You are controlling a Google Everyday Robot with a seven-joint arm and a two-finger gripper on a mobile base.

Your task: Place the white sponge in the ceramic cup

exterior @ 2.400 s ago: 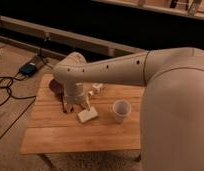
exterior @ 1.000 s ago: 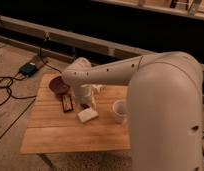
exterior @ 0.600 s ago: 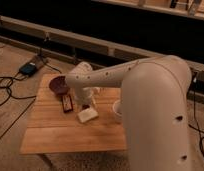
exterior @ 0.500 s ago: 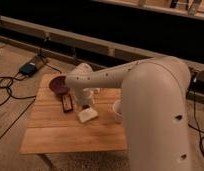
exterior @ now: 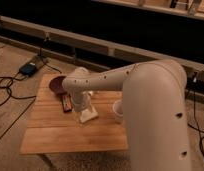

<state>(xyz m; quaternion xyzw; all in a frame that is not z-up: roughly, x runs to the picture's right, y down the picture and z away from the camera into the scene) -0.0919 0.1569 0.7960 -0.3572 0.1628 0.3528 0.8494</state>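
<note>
tool (exterior: 85, 108) down over white sponge (exterior: 90, 118), ceramic cup (exterior: 118, 111) beside

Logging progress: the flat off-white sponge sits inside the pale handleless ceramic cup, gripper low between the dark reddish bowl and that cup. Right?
No: the camera view shows the flat off-white sponge on the wooden table beside the pale ceramic cup, not inside it. The gripper is indeed low between the dark reddish bowl and that cup.

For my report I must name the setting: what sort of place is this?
Probably a lab or workshop: a wooden table on a bare floor, with loose cables and a small box beside it. The gripper hangs just above the white sponge.
</note>
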